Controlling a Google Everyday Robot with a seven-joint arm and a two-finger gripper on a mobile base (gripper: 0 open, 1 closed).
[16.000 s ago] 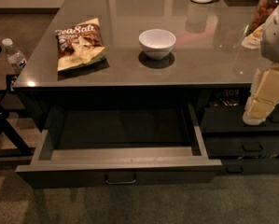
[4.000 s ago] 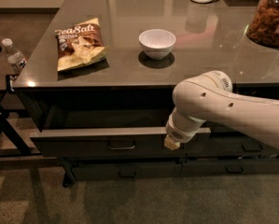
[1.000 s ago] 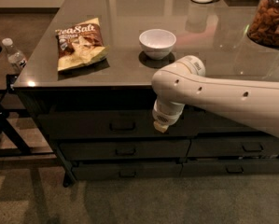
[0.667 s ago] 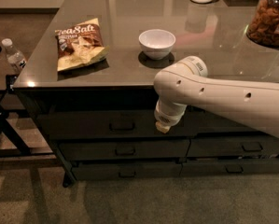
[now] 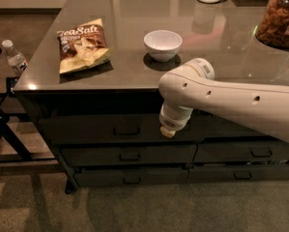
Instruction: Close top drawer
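- Dark grey and wide, the top drawer (image 5: 86, 128) sits directly under the bench (image 5: 134, 76) edge. Its front lies level with the neighbouring fronts, and its small metal pull (image 5: 126, 130) is near the middle.
- No gap shows between the drawer front and the cabinet frame, and no drawer box can be seen. I judge the drawer to be shut, or very nearly so.
- Pale arm (image 5: 240, 105) reaches in from the right across the cabinet front. The gripper (image 5: 167, 131) at its tip hangs level with the top drawer's front, right of the pull. Whether it touches the panel cannot be made out.
- How the jaws stand cannot be told from this view.
- Slimmer drawers (image 5: 129, 155) below are also flush with the cabinet.
- On the bench, a chip bag (image 5: 81, 45), a white bowl (image 5: 162, 44) and a snack jar (image 5: 281, 18) stand well apart, none near the front edge.
- As I judge it, the closing itself looks done. What may be left is a last small press if the front is not fully seated, then drawing the arm clear.
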